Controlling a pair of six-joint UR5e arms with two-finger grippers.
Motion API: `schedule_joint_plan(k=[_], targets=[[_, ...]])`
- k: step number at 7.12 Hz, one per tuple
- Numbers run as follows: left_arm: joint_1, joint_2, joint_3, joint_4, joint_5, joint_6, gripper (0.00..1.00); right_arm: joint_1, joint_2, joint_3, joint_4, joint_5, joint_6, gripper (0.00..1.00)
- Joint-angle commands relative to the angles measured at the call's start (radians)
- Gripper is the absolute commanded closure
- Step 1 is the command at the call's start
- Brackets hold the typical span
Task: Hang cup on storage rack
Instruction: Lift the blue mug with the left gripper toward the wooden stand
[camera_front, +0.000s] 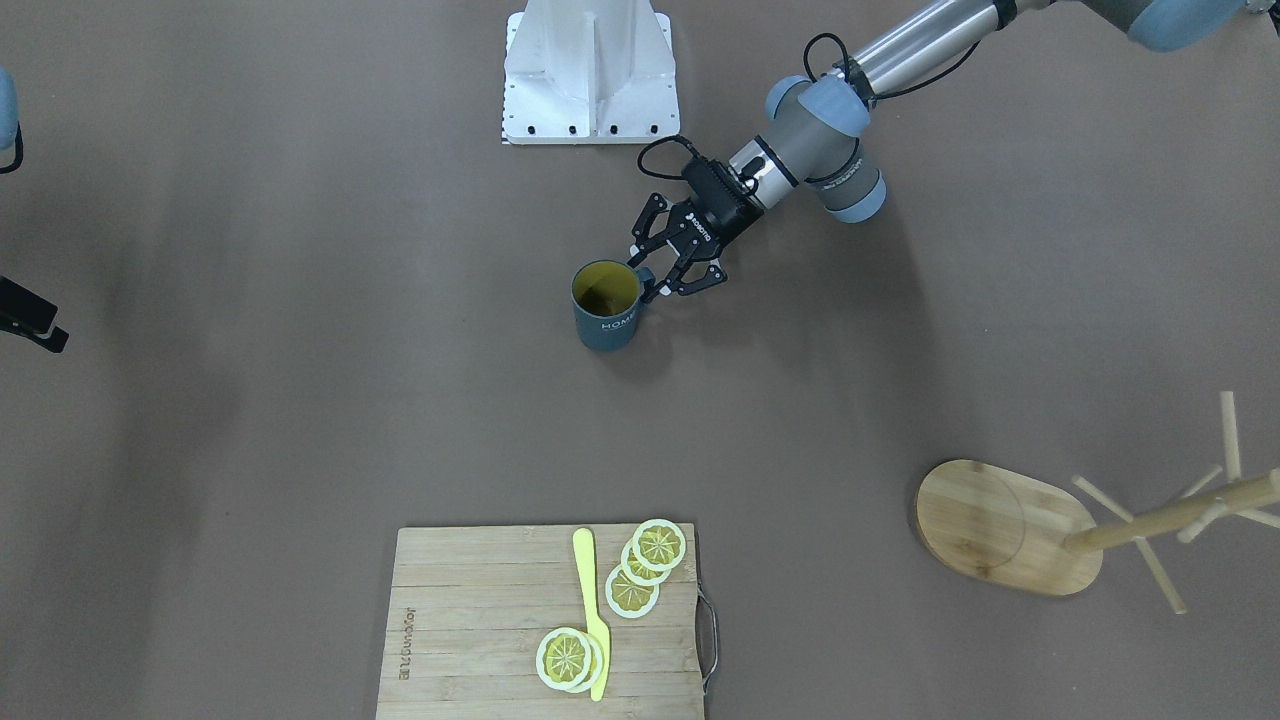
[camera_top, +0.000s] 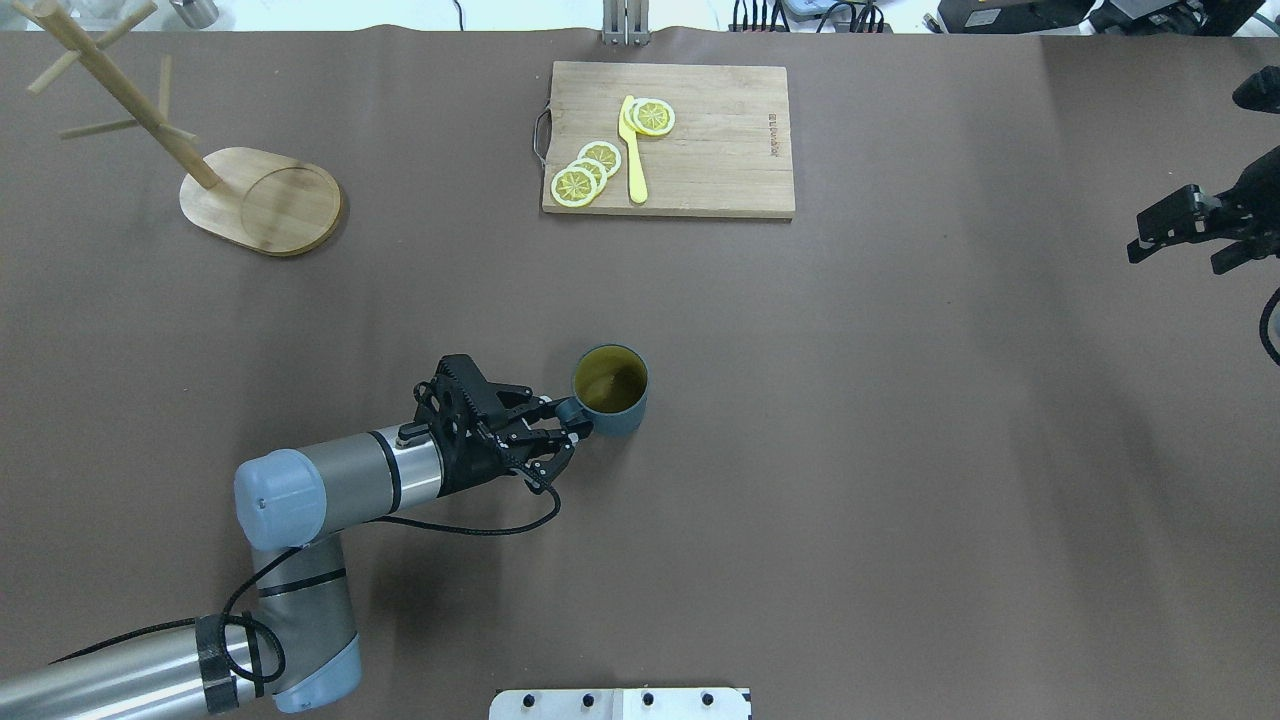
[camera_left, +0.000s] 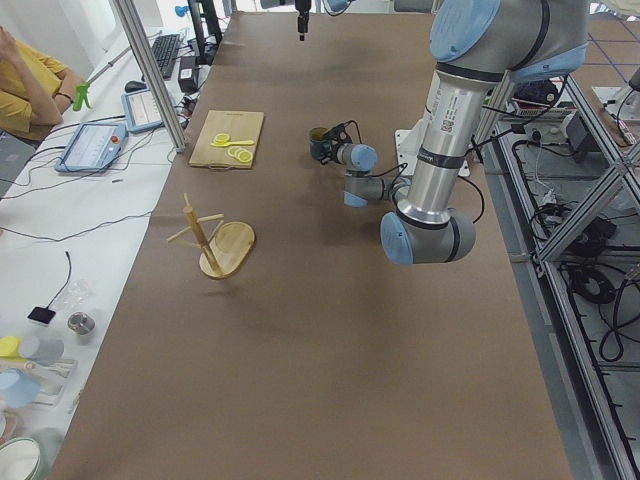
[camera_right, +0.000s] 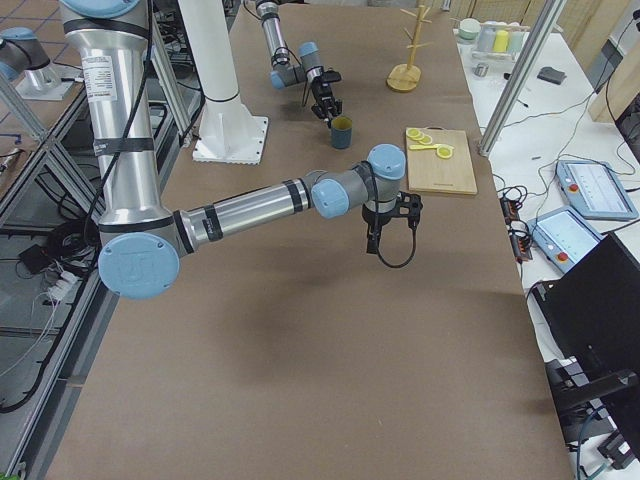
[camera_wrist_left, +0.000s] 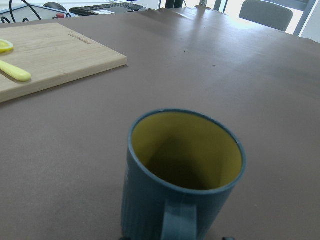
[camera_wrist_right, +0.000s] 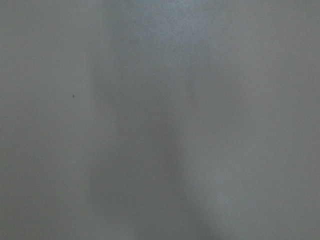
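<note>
Broadly, the brown table (camera_top: 900, 500) carries everything, and the left arm (camera_top: 330, 485) reaches across it from the robot's left. Its forearm is low and its wrist lies nearly level, so the tool points along the surface toward the middle. The right arm (camera_right: 250, 208) stretches out over the table's right end, its wrist bent so the tool hangs downward above the surface, well apart from every object. A rectangular wooden cutting board (camera_top: 720, 150) lies at the far edge, near the centre. The storage rack (camera_top: 260, 200) stands in the far left corner on its oval base, pegs bare, well apart from the cup. The cup (camera_front: 607, 325) stands upright near the table's middle, yellow inside showing, with its handle turned toward the left arm. The left gripper (camera_front: 650, 278) sits right at that handle with its jaws apart, one fingertip on each side of the loop, not clamped on it. The right gripper (camera_right: 372, 240) is too small and dark to say whether its jaws are apart or together. On the board lie a yellow knife (camera_top: 632, 150) and lemon slices (camera_top: 590, 172) beside it.
</note>
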Motion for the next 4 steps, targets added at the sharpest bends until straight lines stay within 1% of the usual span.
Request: schedule_joint_plan(k=[1, 2, 3, 4], targets=[[-0.015, 0.0, -0.004, -0.001, -0.003, -0.031, 1.0, 0.007, 0.0, -0.003, 0.0, 0.002, -0.013, 0.0], [-0.047, 0.018, -0.024, -0.013, -0.006, -0.079, 1.0, 0.007, 0.002, -0.003, 0.002, 0.0, -0.014, 0.0], [-0.058, 0.096, -0.077, -0.072, -0.007, -0.205, 1.0, 0.01, 0.003, -0.002, 0.002, 0.0, -0.013, 0.0], [-0.072, 0.153, -0.115, -0.129, -0.006, -0.449, 1.0, 0.01, 0.005, 0.001, 0.002, 0.0, -0.013, 0.0]])
